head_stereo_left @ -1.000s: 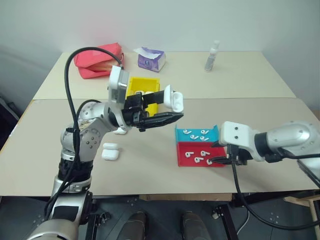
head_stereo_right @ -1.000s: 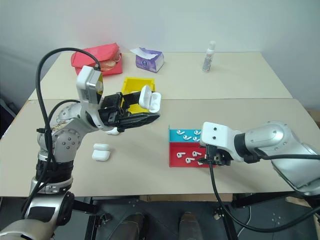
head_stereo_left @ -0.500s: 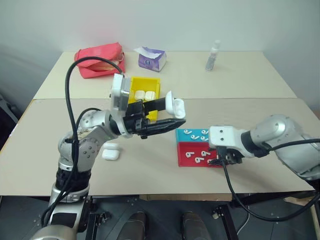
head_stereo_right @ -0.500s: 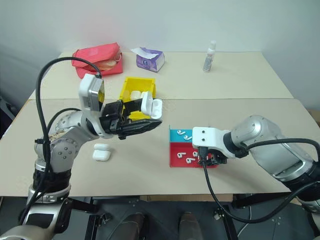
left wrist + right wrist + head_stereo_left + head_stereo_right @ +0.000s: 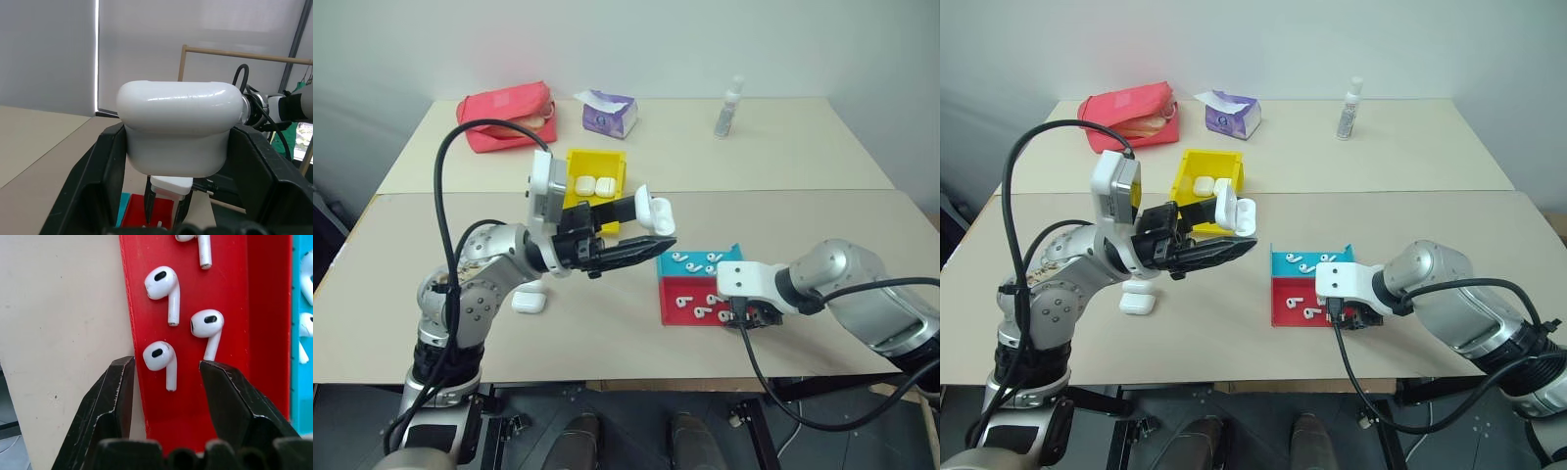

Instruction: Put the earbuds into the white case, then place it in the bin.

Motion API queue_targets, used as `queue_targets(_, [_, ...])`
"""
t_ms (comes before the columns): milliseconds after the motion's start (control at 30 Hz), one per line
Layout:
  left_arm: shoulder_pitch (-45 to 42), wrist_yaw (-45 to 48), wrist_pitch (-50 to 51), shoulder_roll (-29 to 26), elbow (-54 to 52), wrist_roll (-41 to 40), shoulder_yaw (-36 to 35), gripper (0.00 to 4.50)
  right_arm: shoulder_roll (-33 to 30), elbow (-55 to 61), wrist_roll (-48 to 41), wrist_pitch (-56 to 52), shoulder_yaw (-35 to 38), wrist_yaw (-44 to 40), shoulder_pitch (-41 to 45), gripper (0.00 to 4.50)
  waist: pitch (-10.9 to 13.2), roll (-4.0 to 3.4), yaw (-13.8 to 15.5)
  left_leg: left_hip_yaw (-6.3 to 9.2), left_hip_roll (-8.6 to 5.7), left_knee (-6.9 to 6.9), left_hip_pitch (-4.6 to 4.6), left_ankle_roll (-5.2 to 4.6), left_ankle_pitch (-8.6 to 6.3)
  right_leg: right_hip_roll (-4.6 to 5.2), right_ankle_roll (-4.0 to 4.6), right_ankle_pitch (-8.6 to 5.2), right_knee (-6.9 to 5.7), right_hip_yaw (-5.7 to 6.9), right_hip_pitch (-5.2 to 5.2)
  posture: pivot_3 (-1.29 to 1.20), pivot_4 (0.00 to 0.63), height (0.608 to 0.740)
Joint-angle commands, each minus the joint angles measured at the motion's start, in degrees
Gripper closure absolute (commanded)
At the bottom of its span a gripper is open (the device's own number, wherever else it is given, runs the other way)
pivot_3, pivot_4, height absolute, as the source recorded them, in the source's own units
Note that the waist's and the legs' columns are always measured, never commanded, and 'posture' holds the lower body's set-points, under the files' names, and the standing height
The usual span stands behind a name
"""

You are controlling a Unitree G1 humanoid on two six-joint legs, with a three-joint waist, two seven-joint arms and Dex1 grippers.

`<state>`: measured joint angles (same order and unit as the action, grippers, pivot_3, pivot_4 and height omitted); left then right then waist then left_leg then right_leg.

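My left gripper [image 5: 649,225] is shut on the white case [image 5: 655,208], holding it in the air over the middle of the table with its lid flipped up. The case [image 5: 178,129] sits between the two black fingers. My right gripper [image 5: 164,369] is open and points down over the near edge of the red tray [image 5: 679,292]. One of the earbuds [image 5: 159,357] lies on the tray between its fingers [image 5: 115,391], untouched. More earbuds [image 5: 161,284] lie beside it. The yellow bin [image 5: 597,155] stands behind the left gripper with two white cases inside.
A blue tray [image 5: 728,256] with several earbuds adjoins the red one on its far side. Another closed white case [image 5: 529,302] lies on the table under my left arm. A red pouch [image 5: 506,116], a tissue box [image 5: 609,113] and a small bottle [image 5: 728,110] stand on the far table.
My right gripper has come down and swung in over the red tray's near edge, now straddling one earbud. The left gripper keeps the open case about where it was.
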<state>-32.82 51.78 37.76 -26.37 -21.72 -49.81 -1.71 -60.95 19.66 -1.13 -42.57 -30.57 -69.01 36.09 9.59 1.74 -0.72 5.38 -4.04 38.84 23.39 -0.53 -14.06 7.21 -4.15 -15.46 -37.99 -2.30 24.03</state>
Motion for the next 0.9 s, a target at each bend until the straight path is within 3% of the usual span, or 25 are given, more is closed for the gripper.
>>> queue_targets(33, [0.5, -0.7, 0.1, -0.5, -2.5, -1.7, -1.3, 1.73, 0.5, -0.6, 1.4, 1.5, 0.8, -0.7, -0.3, 1.96, 0.0, 0.00, 0.0, 0.00, 0.00, 0.00, 0.00, 0.00, 0.00, 0.00, 0.00, 0.00, 0.00, 0.00, 0.00, 0.00, 0.150, 0.740])
queue_targets(600, [2.2, -2.4, 0.3, -2.3, -4.4, -3.7, -1.4, 1.73, 2.3, -1.6, 3.4, 2.6, 1.7, -1.3, -1.3, 1.96, 0.0, 0.00, 0.0, -0.03, 0.01, -0.01, -0.03, 0.00, 0.00, -0.01, 0.00, 0.00, -0.02, -0.03, 0.01, 0.00, 0.150, 0.740])
queue_targets(700, [2.3, -2.2, 0.3, -2.7, -4.1, -3.8, -1.4, 1.73, 2.2, -1.2, 3.2, 2.8, 2.0, -1.4, -1.8, 2.56, 0.0, 0.00, 0.0, -0.03, 0.01, -0.01, -0.03, 0.00, 0.00, -0.01, 0.00, 0.00, -0.01, -0.03, 0.01, 0.00, 0.150, 0.740])
queue_targets(833, [2.3, -2.1, 0.3, -3.1, -4.0, -3.9, -1.4, 1.73, 2.2, -0.1, 3.0, 2.3, 2.5, -1.6, -2.3, 3.84, 0.0, 0.00, 0.0, -0.03, 0.01, 0.01, -0.05, 0.00, 0.00, -0.01, 0.01, 0.01, -0.02, -0.03, -0.02, 0.00, 0.150, 0.740])
queue_targets(900, [2.3, -2.0, 0.3, -3.2, -3.9, -4.0, -1.4, 1.73, 2.2, 0.1, 3.0, 2.2, 2.6, -1.5, -2.7, 3.89, 0.0, 0.00, 0.0, -0.03, 0.01, 0.00, -0.06, 0.00, 0.00, -0.01, 0.01, 0.01, -0.04, -0.02, -0.02, 0.00, 0.150, 0.740])
